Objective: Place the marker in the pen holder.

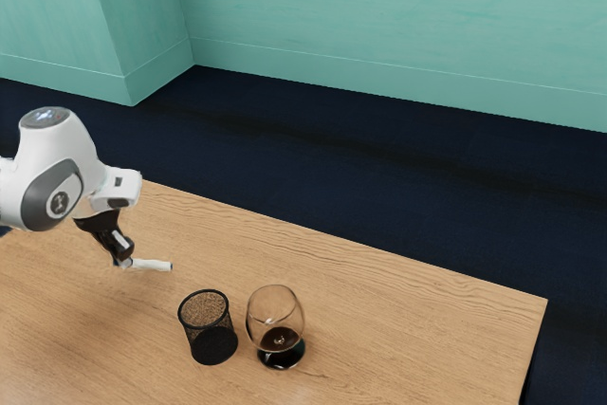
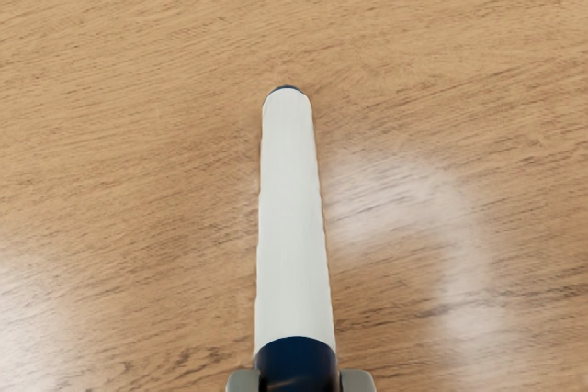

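Marker [image 2: 294,227]: clamped by the dark end in the gripper [image 1: 123,261], juts sideways; likely needs turning upright above the pen holder [image 1: 212,342], off beyond the free end.

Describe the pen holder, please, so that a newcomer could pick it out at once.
On the wooden table, two things stand side by side. The pen holder is the straight-sided, open-topped cup of black mesh; its neighbour is a clear, rounded glass, dark at the bottom.
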